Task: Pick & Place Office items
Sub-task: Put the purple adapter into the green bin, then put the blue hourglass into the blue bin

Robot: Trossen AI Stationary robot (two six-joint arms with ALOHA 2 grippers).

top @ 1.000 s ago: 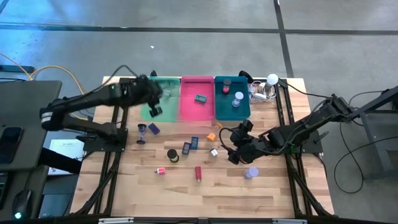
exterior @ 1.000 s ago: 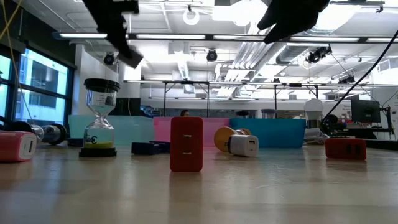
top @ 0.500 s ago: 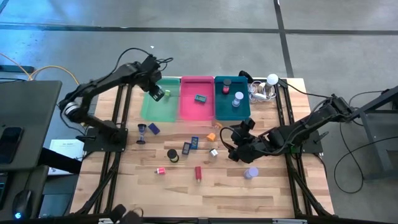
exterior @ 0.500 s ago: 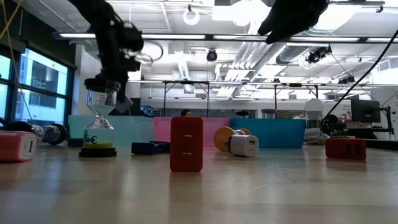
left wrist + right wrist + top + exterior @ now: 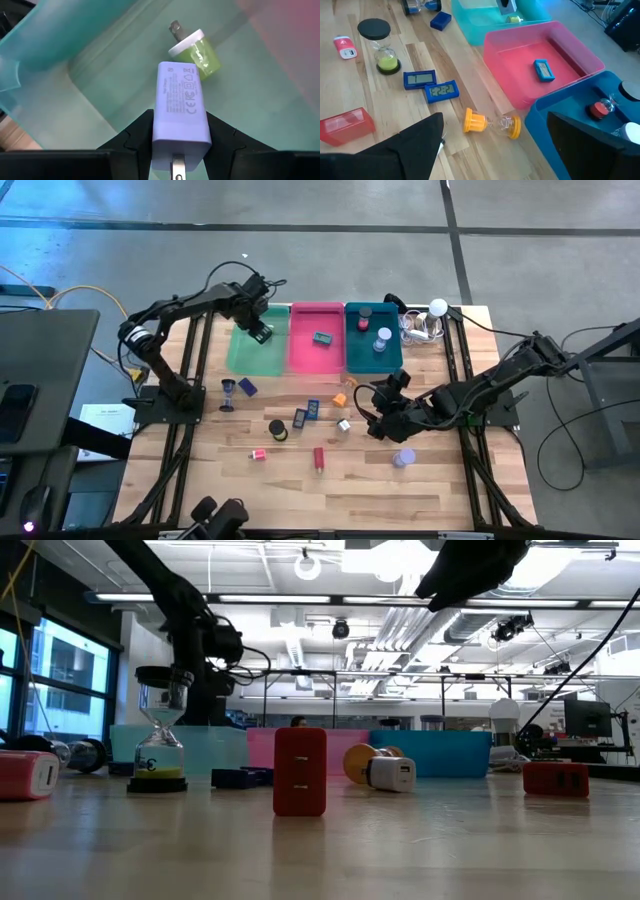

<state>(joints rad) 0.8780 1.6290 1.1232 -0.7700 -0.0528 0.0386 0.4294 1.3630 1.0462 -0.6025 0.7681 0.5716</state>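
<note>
My left gripper (image 5: 259, 331) hangs over the green tray (image 5: 243, 361) at the table's far left, shut on a lavender charger block (image 5: 180, 102). Beneath it, a green charger (image 5: 194, 51) lies on the tray floor. My right gripper (image 5: 385, 418) hovers open above the table's right middle, with nothing between its fingers (image 5: 415, 145). Loose items on the wood include an hourglass (image 5: 229, 392), two blue clocks (image 5: 306, 414), a black-capped hourglass (image 5: 277, 429), a red charger (image 5: 319, 459), an orange hourglass (image 5: 345, 392) and a lavender cylinder (image 5: 403, 457). My left gripper pinches the lavender charger by its two long sides (image 5: 161, 134), at the end that carries the prongs, between its two fingers. The fingers come from above, pointing steeply down. The block hangs below them over the tray floor; whether its lower end touches the floor I cannot tell.
A pink tray (image 5: 300, 358) holding a small blue item (image 5: 322, 338) and a teal tray (image 5: 352, 356) with several pieces stand beside the green one along the far edge. A white ball with cables (image 5: 437, 308) sits at the far right corner.
My left gripper has swung toward the table's far edge and come down over the green tray, rolling as it went, with the lavender charger still between its fingers. My right arm has kept still.
</note>
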